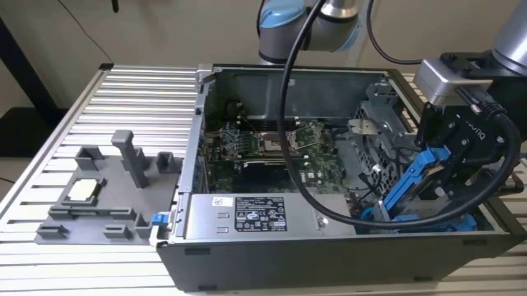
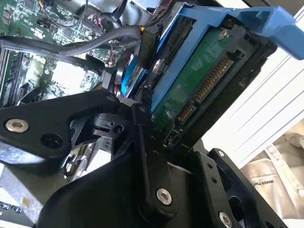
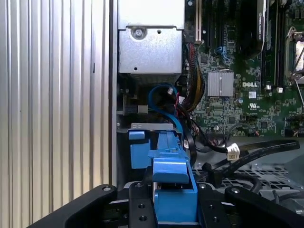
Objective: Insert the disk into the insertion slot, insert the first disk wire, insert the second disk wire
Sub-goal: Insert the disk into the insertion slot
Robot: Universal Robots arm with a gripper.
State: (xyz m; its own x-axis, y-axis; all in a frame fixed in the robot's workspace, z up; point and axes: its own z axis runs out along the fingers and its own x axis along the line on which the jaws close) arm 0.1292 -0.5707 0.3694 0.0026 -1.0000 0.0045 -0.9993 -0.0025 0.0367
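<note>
The claw [image 1: 443, 177] is clamped on the disk [image 1: 416, 185], its black fingers [image 3: 138, 203] pressed to either side of the blue frame. It holds the drive tilted, one end raised and the other dipping toward the insertion slot [image 1: 383, 185], the bay of the grey perforated cage just below and beside the claw. The disk is plainly not seated: most of its length stands clear above the cage, and whether its low end has entered the mouth of the bay cannot be told. In the second wrist view the drive's green underside and its connector pins [image 2: 209, 80] are bare, with nothing plugged into them. A blue wire [image 3: 164, 95] loops loose ahead of the claw, and a thin lead with a white plug [image 3: 232, 152] lies free beside it, near the motherboard [image 1: 272, 148]. By this showing the first step is under way but unfinished, and neither wire step is done. The table [image 1: 140, 105] beyond the case carries a grey fixture [image 1: 107, 185], well apart from the claw.
</note>
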